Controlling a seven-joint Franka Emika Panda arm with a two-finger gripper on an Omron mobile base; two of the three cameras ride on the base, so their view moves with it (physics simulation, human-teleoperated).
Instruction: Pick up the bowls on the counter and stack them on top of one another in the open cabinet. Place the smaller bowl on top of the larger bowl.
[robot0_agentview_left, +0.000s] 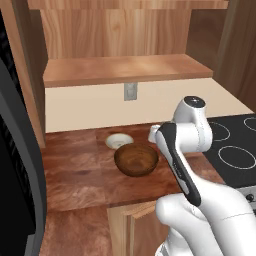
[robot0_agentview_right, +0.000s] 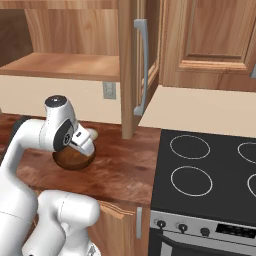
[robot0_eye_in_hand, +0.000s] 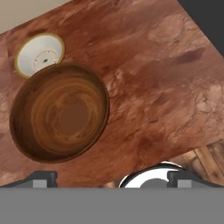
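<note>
**Now hovering over the bowls, nothing lifted yet**

Right, early going. Both bowls down on the counter (robot0_agentview_left: 75, 175), none in the cabinet (robot0_agentview_left: 127, 70). Brown bowl (robot0_eye_in_hand: 59, 113) near the counter's middle, white bowl (robot0_eye_in_hand: 39, 53) just behind it toward the wall, rims close or touching, hard to tell which from the hand view. Same pair from the left base view: brown bowl (robot0_agentview_left: 136, 159) in front, white bowl (robot0_agentview_left: 119, 141) tucked behind.

Gripper (robot0_eye_in_hand: 109, 180) up above the counter, looking down at a slant, jaws spread to the full, empty. Sits off to one side of the brown bowl rather than over it, fingertips (robot0_eye_in_hand: 41, 178) just peeking up at the bottom of the hand view.

Looks like the approach to the first pick. Brown bowl first by the look of things, since it goes underneath. Next move probably calls for sliding across over the brown rim, one finger inside, one outside, then straight down and a close on the wall.

Room check: open counter ahead of the brown bowl and to its stove (robot0_agentview_right: 205, 175) side, so best taken on a rim stretch away from the white bowl. Cabinet shelf bare and wide, with its door (robot0_agentview_right: 137, 65) hanging open alongside, a thing to steer clear of on the way up. Counter's front edge close beneath the hand.
</note>
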